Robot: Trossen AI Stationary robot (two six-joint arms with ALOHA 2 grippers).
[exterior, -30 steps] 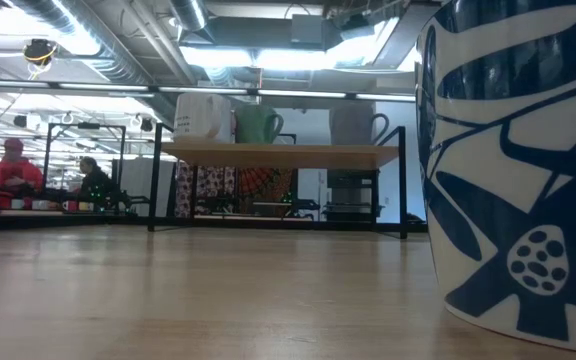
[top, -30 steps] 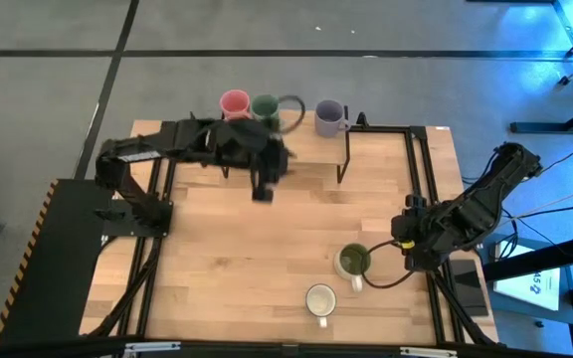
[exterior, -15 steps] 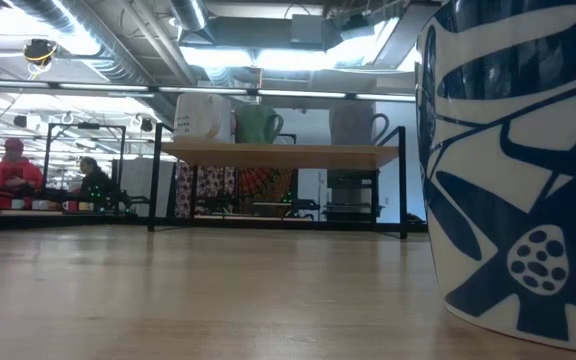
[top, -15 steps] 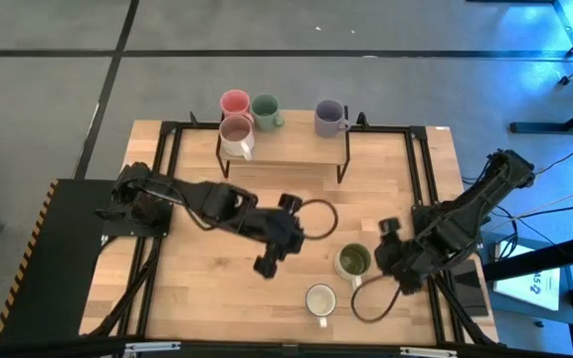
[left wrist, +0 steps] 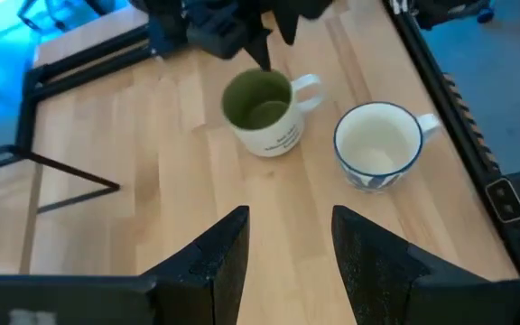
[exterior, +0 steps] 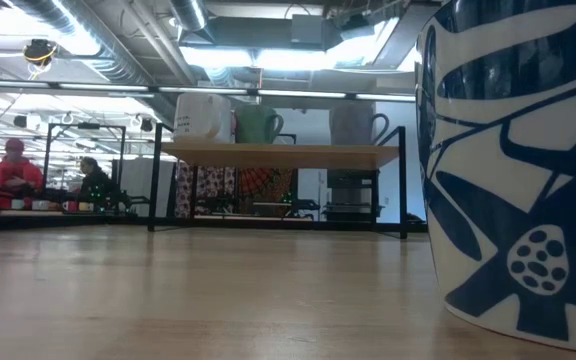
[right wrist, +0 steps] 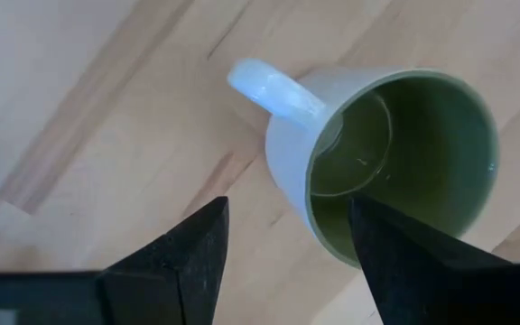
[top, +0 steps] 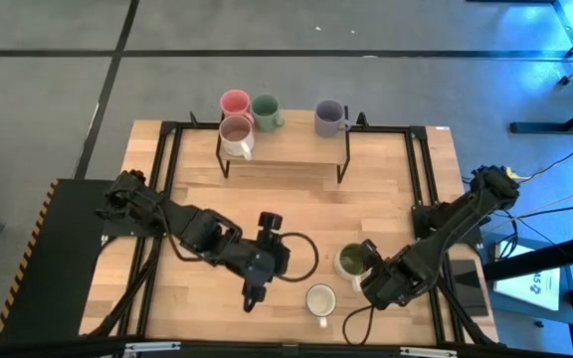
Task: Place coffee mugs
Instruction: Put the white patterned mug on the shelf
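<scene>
Two mugs sit on the table ahead of the left gripper (left wrist: 283, 244), whose fingers are spread and empty: the olive-green mug (left wrist: 262, 112), dark lettering on its side too small to read, and beside it the white mug (left wrist: 379, 147) with blue pattern. Both stand upright, mouths up. Right gripper (right wrist: 283, 248), fingers spread, hangs just over the olive-green mug's rim and handle. Four mugs stand upright on the rack (top: 283, 151), well beyond both grippers.

Olive-lined mug (left wrist: 264, 112), blue-patterned white mug (left wrist: 379, 146)
</scene>
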